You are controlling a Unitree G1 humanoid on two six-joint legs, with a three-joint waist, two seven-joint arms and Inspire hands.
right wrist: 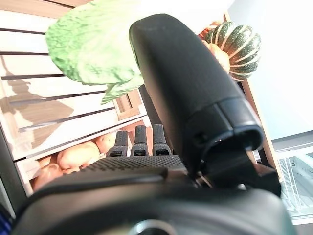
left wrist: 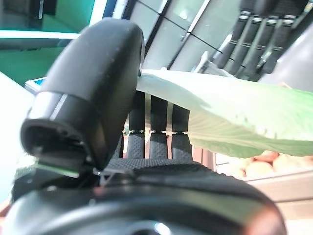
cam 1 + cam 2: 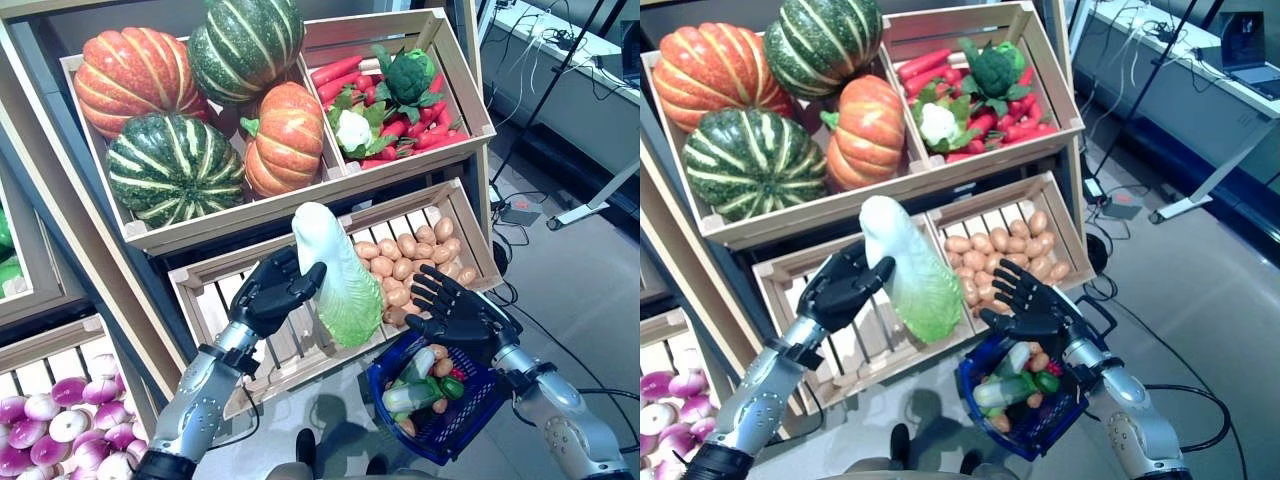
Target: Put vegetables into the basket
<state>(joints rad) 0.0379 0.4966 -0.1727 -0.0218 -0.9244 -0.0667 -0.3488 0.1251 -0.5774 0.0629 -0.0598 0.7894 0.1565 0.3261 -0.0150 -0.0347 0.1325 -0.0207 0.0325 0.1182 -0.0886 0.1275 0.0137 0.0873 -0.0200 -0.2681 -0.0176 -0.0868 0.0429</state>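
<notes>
My left hand (image 3: 275, 290) is shut on a pale green napa cabbage (image 3: 335, 275), holding it in the air in front of the lower wooden crate, white stem end up and leafy end down. The cabbage (image 2: 234, 117) shows past the left hand's thumb (image 2: 93, 83) and fingers. My right hand (image 3: 455, 310) is open with straight fingers, just above the far rim of the blue basket (image 3: 460, 430), close to the cabbage's leafy tip (image 1: 88, 44). The basket hangs from my right arm and holds green, white and orange vegetables (image 3: 415, 385).
A wooden stand (image 3: 150, 235) with slanted crates fills the left and middle; its lower crate (image 3: 215, 300) is right behind both hands. A white table leg (image 3: 595, 205) and cables lie on the grey floor at the right.
</notes>
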